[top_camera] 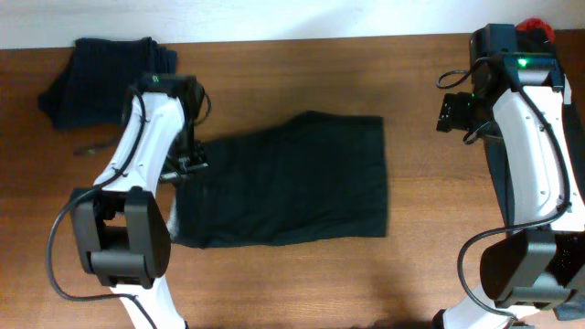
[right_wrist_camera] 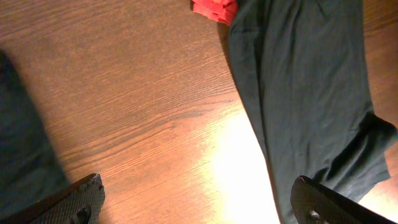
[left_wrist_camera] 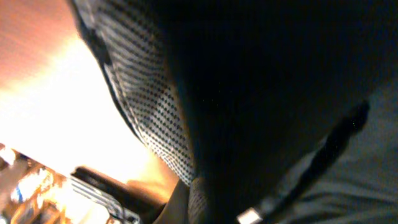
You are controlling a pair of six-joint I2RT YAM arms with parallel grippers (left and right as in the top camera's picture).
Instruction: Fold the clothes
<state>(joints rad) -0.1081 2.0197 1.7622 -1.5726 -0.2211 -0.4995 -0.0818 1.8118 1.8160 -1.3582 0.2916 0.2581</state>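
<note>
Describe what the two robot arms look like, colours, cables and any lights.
Both the left arm and the right arm have white shells over black joints. Thin black cables loop out near their lower ends. A green light glows near the right arm's upper joint. The right gripper has black, matte fingers.

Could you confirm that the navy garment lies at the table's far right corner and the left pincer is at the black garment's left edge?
Not quite: the overhead view shows the navy garment at the far left corner; the left pincer is at the black garment's left edge.
</note>
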